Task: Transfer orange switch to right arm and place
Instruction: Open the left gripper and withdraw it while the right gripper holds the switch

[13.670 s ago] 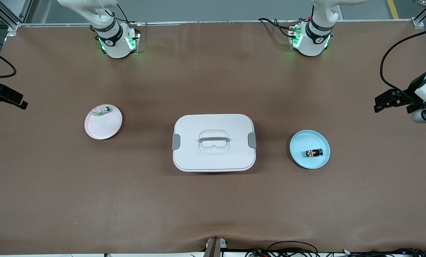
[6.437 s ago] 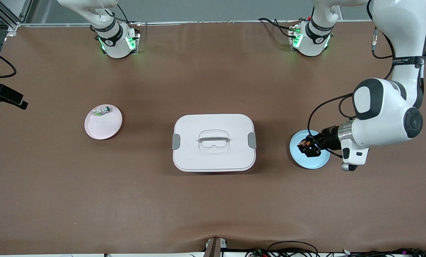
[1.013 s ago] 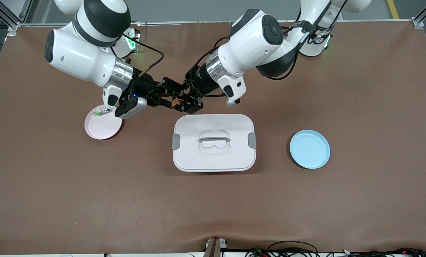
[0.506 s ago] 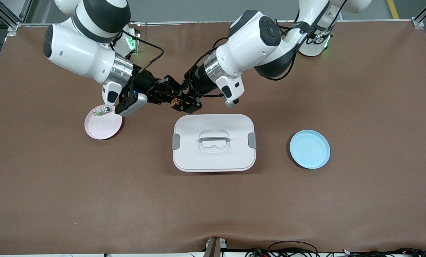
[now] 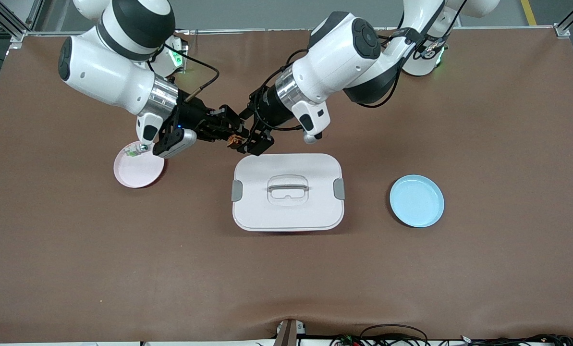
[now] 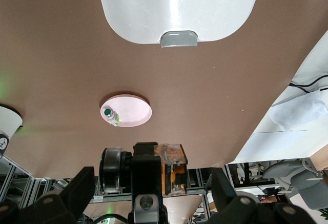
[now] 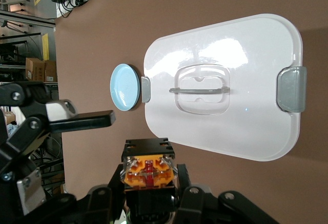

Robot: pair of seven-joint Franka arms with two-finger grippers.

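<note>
- Holding the one orange switch [image 7: 149,172], your right gripper [image 5: 228,134] pinches it (fingers pressed on both sides) above bare table, just off the white lidded box [image 5: 287,191].
- Your left gripper [image 5: 253,142] is spread wide around that switch, touching nothing.
- Two plates: one pink plate [image 5: 139,169] toward the right arm's end, carrying one small white-green component [image 5: 135,151]; one blue plate [image 5: 416,200] toward the left arm's end.
- One box sits between the plates.

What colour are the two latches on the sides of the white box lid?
Grey latches on the white box lid; the front view shows both best.
</note>
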